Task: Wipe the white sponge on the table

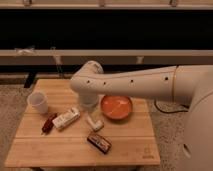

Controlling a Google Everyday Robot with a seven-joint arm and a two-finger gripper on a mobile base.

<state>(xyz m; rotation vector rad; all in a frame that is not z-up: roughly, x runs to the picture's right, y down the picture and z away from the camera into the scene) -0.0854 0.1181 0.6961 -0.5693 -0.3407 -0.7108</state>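
White sponge [96, 125]: small off-white block lying on the desk near its middle, just left of and below the orange bowl, tilted a little to the plank lines.
Desk [125, 142]: light wooden square top with planks and a small mark [146, 150] near the front right corner.
Pincer [90, 114]: hangs from the wrist straight over the sponge's upper end, released and spread wide; whether it touches the sponge cannot be told.
Arm [130, 85]: thick white limb reaching in from the right across the back half of the desk.
Orange bowl [116, 107]: just right of the pincer, upright.
White printed packet [66, 118]: left of the sponge, lying at a slant.
Reddish-brown object [48, 123]: just left of the packet.
White cup [38, 102]: upright near the left edge.
Dark bar [99, 142]: in front of the sponge, apart from it.
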